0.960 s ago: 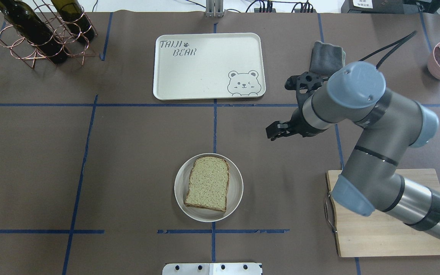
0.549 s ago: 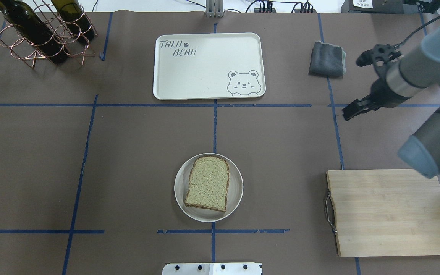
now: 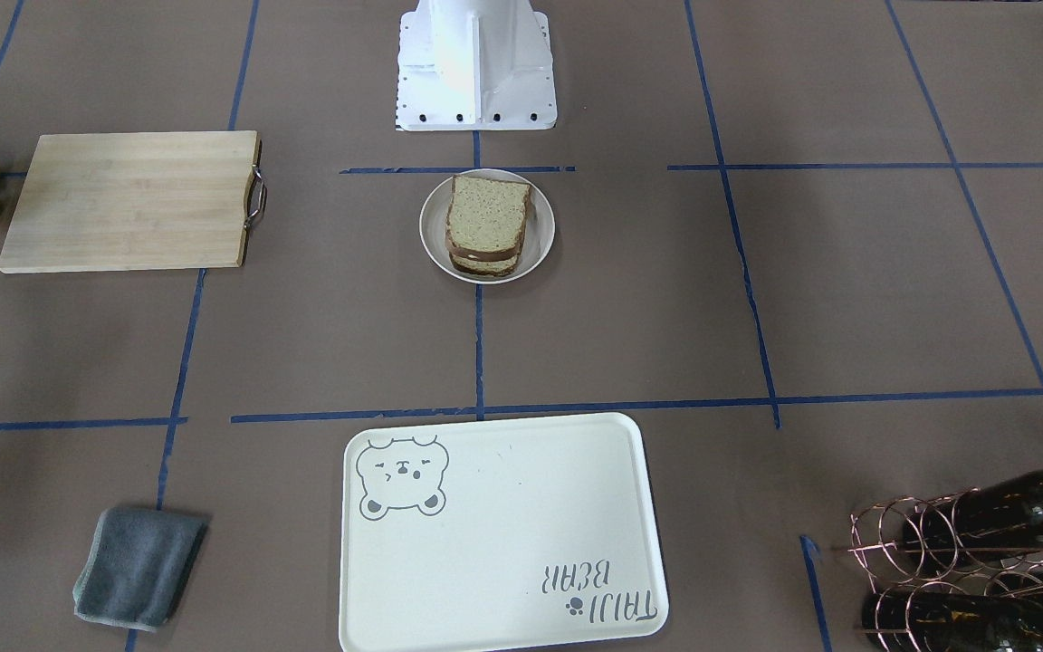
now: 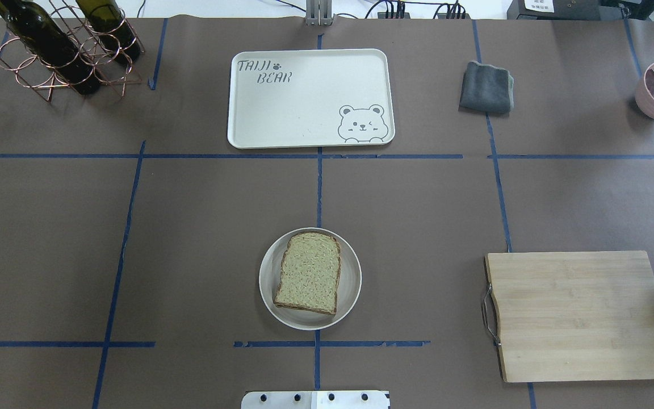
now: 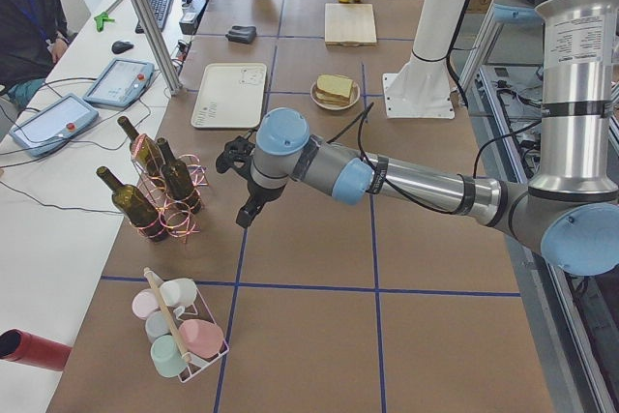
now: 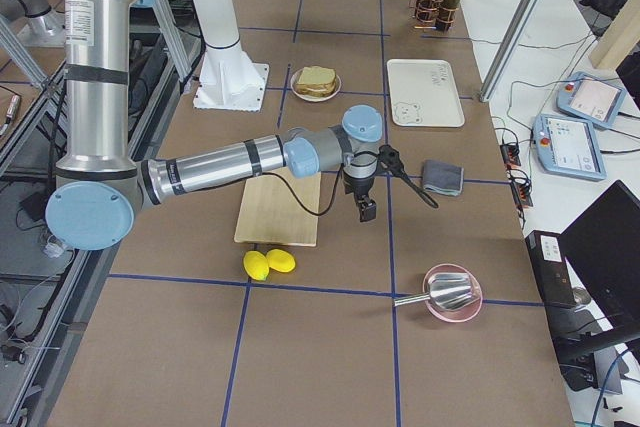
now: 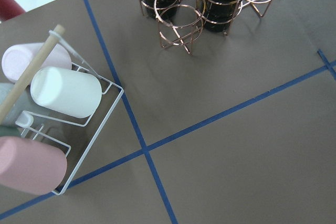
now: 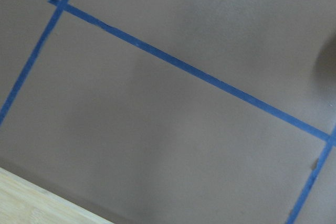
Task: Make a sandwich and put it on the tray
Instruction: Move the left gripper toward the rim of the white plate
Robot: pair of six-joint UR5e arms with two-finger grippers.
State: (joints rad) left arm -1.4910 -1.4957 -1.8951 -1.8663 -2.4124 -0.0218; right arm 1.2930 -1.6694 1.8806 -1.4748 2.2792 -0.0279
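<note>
overhead exterior, sandwich (image 4: 308, 274) on round white dish (image 4: 353, 284), tray (image 4: 304, 96) well apart on the bench (image 4: 191, 227), left tool (image 5: 248, 212) and right tool (image 6: 366, 210), clenched or released cannot tell

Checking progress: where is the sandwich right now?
In the overhead view the sandwich sits on the round white dish, mid-table, on the robot's side of the tray.

The sandwich (image 4: 309, 272) is seen speckled tan, dark-crusted; the dish (image 4: 351, 279) white; the cream tray (image 4: 304, 96) is printed with a grey bear face (image 4: 362, 123); the brown table (image 4: 202, 227) is crossed by blue lines (image 4: 319, 187)
</note>
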